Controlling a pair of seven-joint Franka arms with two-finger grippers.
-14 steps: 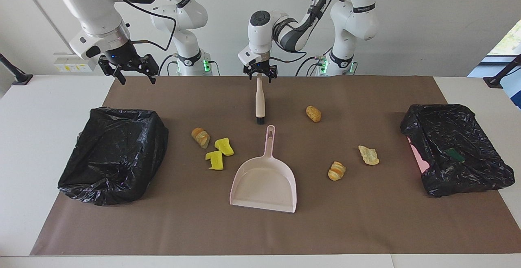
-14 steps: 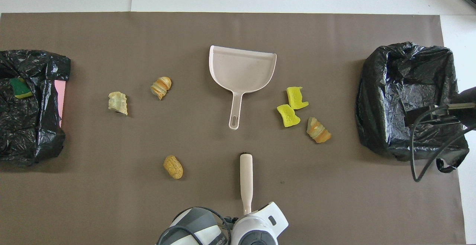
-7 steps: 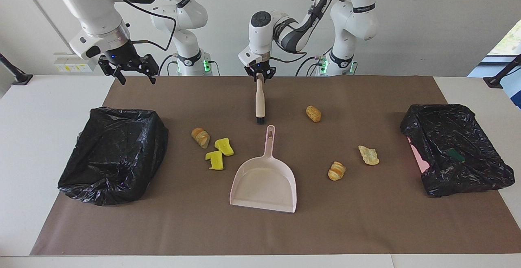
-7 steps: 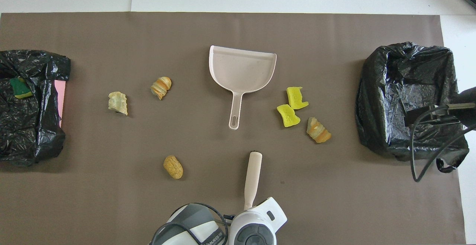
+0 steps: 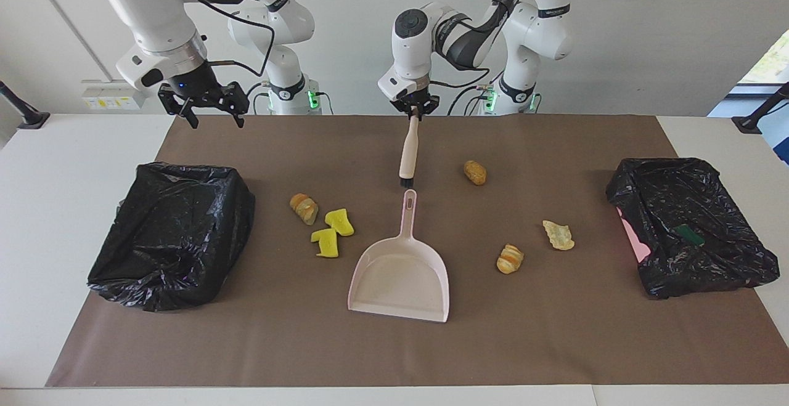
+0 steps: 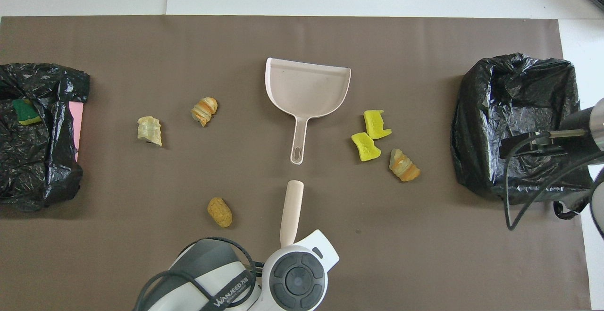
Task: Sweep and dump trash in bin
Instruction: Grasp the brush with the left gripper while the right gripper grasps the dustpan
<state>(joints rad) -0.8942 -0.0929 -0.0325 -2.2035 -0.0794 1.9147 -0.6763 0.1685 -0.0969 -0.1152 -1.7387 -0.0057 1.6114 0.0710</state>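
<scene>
Above the desk (image 5: 86, 147), the left end effector (image 5: 416, 110) grips the brush (image 5: 408, 153) by its handle tip. Over the black bin (image 5: 172, 233), the right end effector (image 5: 209, 105) hangs released. 6 trash scraps (image 5: 305, 207) surround the dustpan (image 5: 400, 276).

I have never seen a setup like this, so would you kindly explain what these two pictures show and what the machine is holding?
These are two robot arms at a table, photographed once from across the table and once from above the robots. The left claw is shut on the handle of a brush, lifting it. The right claw hangs open near a bin lined with a black bag; a second lined bin sits at the left arm's end. On the brown mat lie a pink dustpan, four golden-brown pastry-like scraps, such as one, and two yellow spongy chunks.
</scene>
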